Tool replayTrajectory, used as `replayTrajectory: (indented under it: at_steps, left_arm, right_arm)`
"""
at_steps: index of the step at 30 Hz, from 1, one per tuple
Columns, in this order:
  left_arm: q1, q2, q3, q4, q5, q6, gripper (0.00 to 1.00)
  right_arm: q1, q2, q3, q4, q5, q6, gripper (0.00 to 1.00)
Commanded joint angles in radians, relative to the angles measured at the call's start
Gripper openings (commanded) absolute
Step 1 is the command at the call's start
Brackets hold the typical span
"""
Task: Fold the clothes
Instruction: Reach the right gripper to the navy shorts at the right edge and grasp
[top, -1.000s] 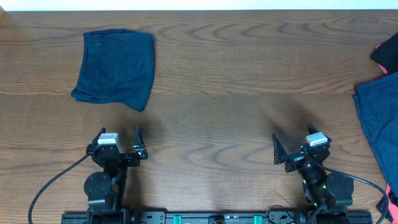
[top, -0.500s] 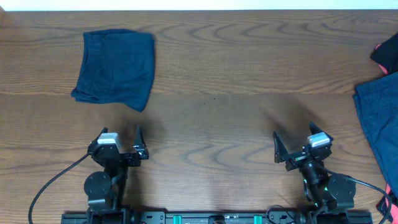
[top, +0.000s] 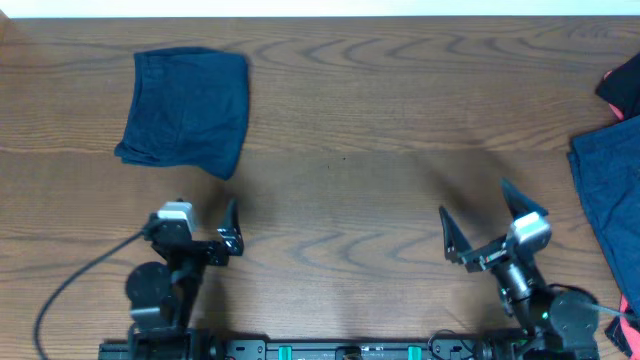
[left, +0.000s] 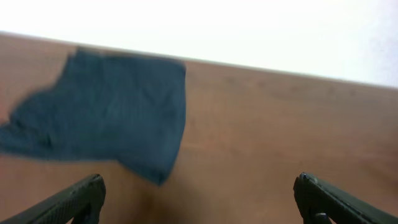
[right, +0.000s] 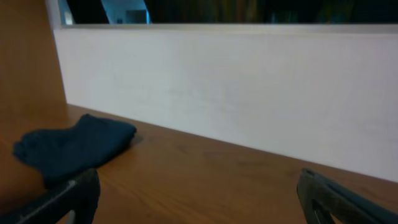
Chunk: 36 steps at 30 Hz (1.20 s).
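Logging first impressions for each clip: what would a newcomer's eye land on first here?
The dark navy-blue cotton shorts stand out first, lying as a compact bundle at the far left of the brown wooden table. Next come the left gripper and right gripper near the front edge, both open and empty. At the right edge, a blue garment and a red-and-black garment are cut off by the frame.

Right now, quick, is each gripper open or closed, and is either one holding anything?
Left gripper: open, holding nothing.
Right gripper: open, holding nothing.
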<state>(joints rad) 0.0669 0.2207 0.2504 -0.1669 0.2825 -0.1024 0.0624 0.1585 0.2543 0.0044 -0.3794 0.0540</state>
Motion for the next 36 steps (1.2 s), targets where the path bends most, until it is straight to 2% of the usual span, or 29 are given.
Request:
replayTrajectory:
  at_steps: [1,10,16,18,21,24,28,32,36]
  left_arm:
    - [-0.005,0.095,0.147,-0.056,-0.009,-0.008,0.98]
    - [-0.005,0.519,0.518,-0.471,-0.01,-0.019,0.98]
    - [-0.005,0.748,0.705,-0.672,-0.002,-0.019,0.98]
    - [-0.005,0.782,0.727,-0.7,-0.002,-0.019,0.98]
    - [-0.005,0.801,0.732,-0.721,0.031,-0.023,0.98]
    - [-0.005,0.799,0.732,-0.726,0.064,-0.024,0.98]
    - [-0.005,0.794,0.732,-0.719,0.077,-0.024,0.98]
    - [-0.005,0.794,0.732,-0.719,0.077,-0.078,0.98]
    - [-0.005,0.794,0.732,-0.727,0.077,-0.092,0.98]
  right_arm:
    - [-0.003,0.157,0.136,-0.072,-0.018,0.02,0.99]
    - [-0.003,0.753,0.575,-0.422,-0.061,0.019,0.99]
    - [-0.005,1.011,0.686,-0.506,-0.175,0.039,0.99]
    - [-0.013,1.064,0.712,-0.524,-0.13,0.055,0.99]
    - [-0.054,1.126,0.776,-0.568,0.035,0.132,0.99]
    - [-0.128,1.182,0.875,-0.62,0.195,0.166,0.99]
    - [-0.236,1.262,0.993,-0.671,0.287,0.188,0.99]
    - [-0.333,1.353,1.029,-0.639,0.468,0.258,0.99]
    - [-0.403,1.462,1.029,-0.598,0.543,0.267,0.99]
